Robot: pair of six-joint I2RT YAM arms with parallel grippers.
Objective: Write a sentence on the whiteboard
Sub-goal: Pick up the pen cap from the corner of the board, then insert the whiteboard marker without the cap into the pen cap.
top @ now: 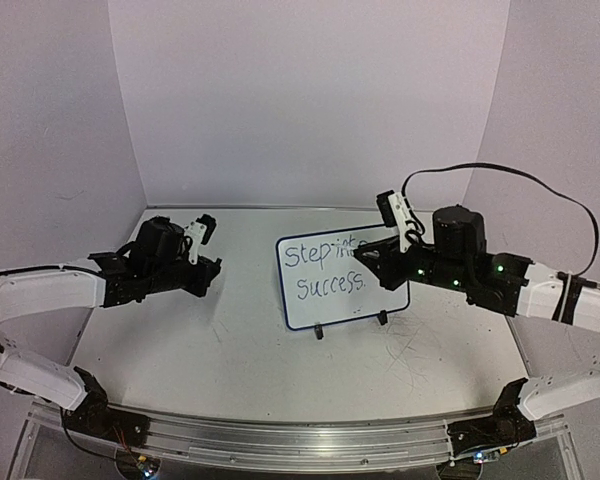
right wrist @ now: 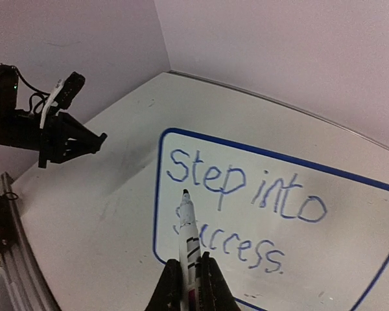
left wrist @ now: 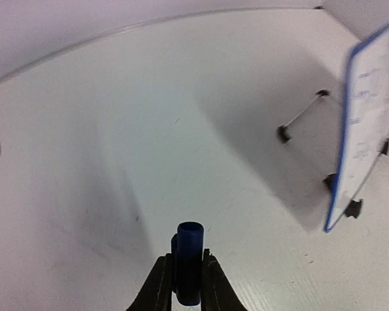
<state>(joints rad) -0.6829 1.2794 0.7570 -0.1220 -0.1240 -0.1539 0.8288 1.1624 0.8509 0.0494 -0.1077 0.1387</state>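
Two lines of dark handwriting, the sentence (top: 325, 270) "Step into success.", fill the small whiteboard (top: 330, 312), which stands propped near the middle of the white tabletop (top: 230, 360), between the two arms. By its look the board is light and stiff, resting only on small black feet (top: 319, 332) at its near edge and a wire stand (left wrist: 303, 113) behind. A firm push would probably slide or tip it, and a brush across its slick face could smear the ink. The safest hold is judged to be the thin blue frame (right wrist: 157, 194), at a side edge clear of the writing.

From bases at the near edge, both arms reach out toward the far wall and bend inward. The left gripper (left wrist: 188, 264) hovers well to the left of the board, its fingers pinched on a short blue cap (left wrist: 189, 243) that stands up between them. The right gripper (right wrist: 189, 267) hangs over the board's upper right part, hiding the end of "into" in the top view. Its fingers are clamped on a marker (right wrist: 187, 227) whose tip points at the start of "success". Whether the tip touches the board cannot be told. With the full stop in place, the writing looks complete.
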